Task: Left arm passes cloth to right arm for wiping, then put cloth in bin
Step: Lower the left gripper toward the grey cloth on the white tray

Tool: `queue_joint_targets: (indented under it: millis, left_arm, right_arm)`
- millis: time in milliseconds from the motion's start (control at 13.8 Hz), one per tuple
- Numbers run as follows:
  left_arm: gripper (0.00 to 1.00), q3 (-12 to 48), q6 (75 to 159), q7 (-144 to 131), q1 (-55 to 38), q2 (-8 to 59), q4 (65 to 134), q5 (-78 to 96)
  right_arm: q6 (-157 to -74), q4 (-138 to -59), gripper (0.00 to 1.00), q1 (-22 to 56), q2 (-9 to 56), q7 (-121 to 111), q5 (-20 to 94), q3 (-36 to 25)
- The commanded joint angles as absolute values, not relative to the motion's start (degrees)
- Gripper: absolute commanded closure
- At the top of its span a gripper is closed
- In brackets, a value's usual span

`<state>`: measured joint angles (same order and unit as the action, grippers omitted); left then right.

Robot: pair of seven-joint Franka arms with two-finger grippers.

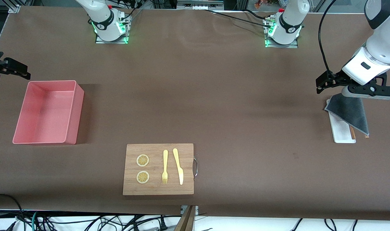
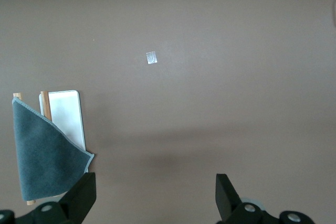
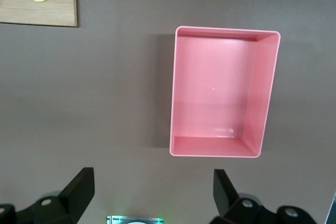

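Cloth first: the small soft dark grey towel [image 1: 350, 112] lies draped over a flat white rectangular tray [image 1: 341, 130] at the left arm's end of the brown tabletop [image 1: 214, 96], one corner hanging off the tray's edge, with thin wooden sticks [image 1: 353, 132] showing from under it. Resting up on the tray like that, it sits proud of the surface, which I'd say gives fingers an edge to get under.

The left gripper [image 1: 323, 84] hangs high above the tabletop beside the cloth, toward the bases from it; its black fingers [image 2: 81, 195] are spread wide with nothing between them, ready for a pickup not yet begun.

The right gripper [image 1: 13, 68] waits above the tabletop at the right arm's end, just beside the tall-walled pink rectangular plastic bin [image 1: 71, 112], fingers [image 3: 79, 190] parted and empty too. That looks deliberate: the bin is empty and close by for the final drop.

Between the two arms, nearer the front camera, a wooden cutting board [image 1: 158, 189] carries two lemon slices [image 1: 142, 160], a yellow fork [image 1: 165, 166] and a yellow knife [image 1: 178, 166]. I'd guess the wiping happens near here, midway for the handover.
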<state>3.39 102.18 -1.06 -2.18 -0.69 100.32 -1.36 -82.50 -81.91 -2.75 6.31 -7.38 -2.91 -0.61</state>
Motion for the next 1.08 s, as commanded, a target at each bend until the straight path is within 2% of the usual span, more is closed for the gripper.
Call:
queue_joint_targets:
  millis: [0, 1012]
  left_arm:
    - [0.0, 2.3, 103.0, -0.2, -2.8, -1.8, 101.6, -0.9]
    - [0.0, 2.8, 100.8, 0.2, -2.4, 1.5, 99.1, -0.4]
  right_arm:
    - [-82.0, -81.3, 0.0, -3.2, 6.3, -6.9, -1.8, -0.5]
    - [-82.1, -81.3, 0.0, -3.3, 6.3, -6.9, -1.7, -0.6]
